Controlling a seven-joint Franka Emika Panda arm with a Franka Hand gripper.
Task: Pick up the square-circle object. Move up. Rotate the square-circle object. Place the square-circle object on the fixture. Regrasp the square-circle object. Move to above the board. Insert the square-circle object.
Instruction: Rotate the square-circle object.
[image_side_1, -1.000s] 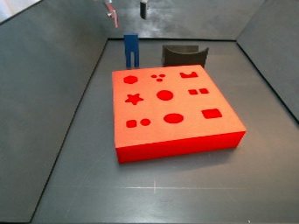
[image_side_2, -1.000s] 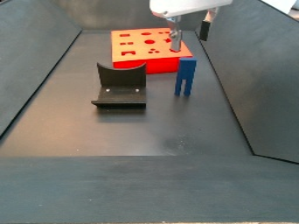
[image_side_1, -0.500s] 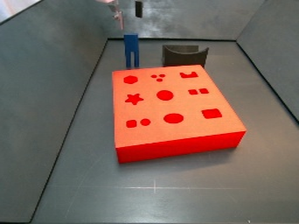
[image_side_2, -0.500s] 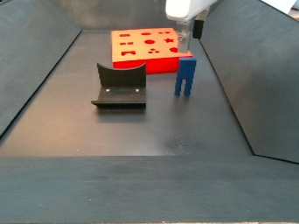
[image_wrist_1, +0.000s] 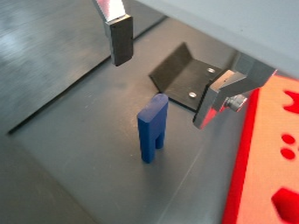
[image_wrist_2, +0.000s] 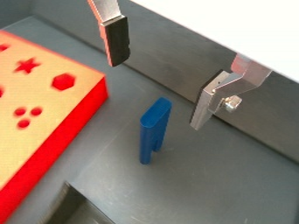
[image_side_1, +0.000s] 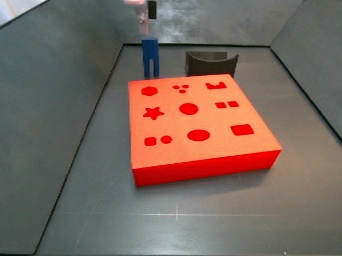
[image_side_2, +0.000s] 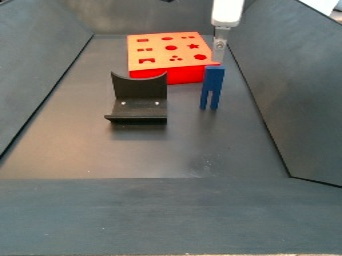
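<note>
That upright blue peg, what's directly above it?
Above the small stepped blue peg hangs the robot's open pincer, one silver finger to each side, nothing between them. The peg stands free on the dark floor. The arm above is out of frame.

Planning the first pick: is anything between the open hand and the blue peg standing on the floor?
Nothing visible. The hand hangs open above the small blue stepped peg, with only air between. The red-orange board and the dark grey fixture stand off to the sides.
</note>
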